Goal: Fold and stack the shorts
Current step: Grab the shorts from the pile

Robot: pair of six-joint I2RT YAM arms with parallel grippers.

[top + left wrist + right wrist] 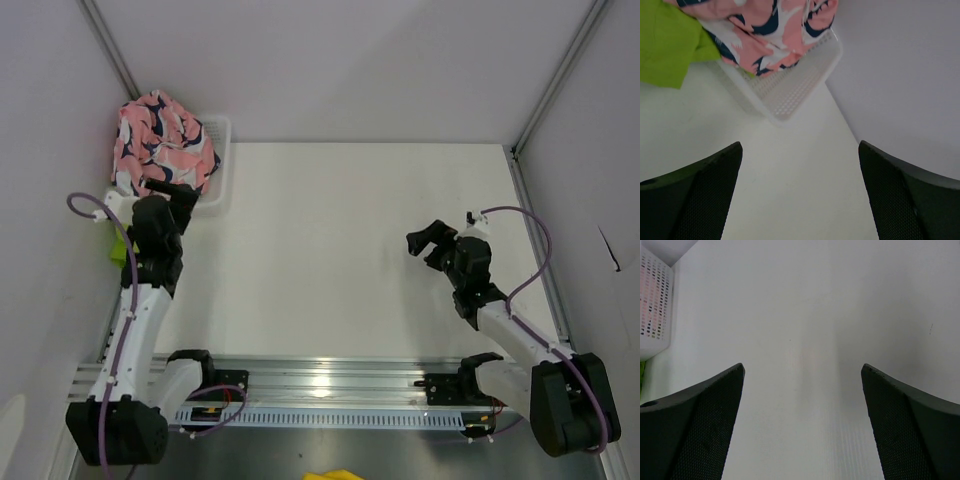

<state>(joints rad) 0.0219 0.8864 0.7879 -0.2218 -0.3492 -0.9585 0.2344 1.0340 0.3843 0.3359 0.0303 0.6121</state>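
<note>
Pink fabric shorts with navy-and-white print: bunched up in the white mesh plastic basket, heaped above its rim and spilling over the side. Plain lime green fabric shorts: outside the basket, on its near-left side at the table edge. They touch the pink fabric in the left wrist view and are mostly hidden behind the left arm from above.

The basket is pushed into the far-left corner of the flat white matte table. The surface is bare from the basket's right side out to the right arm. Plain pale wall panels enclose the far side and both sides, with grey metal frame posts running up from the corners. A ribbed aluminium rail, well clear of the basket along the near edge, carries both arm bases.

Left gripper: just at the basket's near side, jaws spread wide. Nothing sits between them, and the black fingers frame only tabletop and the basket's corner. No contact with cloth or basket that I can see.

Right gripper: well apart from the basket, over the right half of the table, pointing back toward it. Jaws also spread wide and holding nothing, with only white table between the fingers.
</note>
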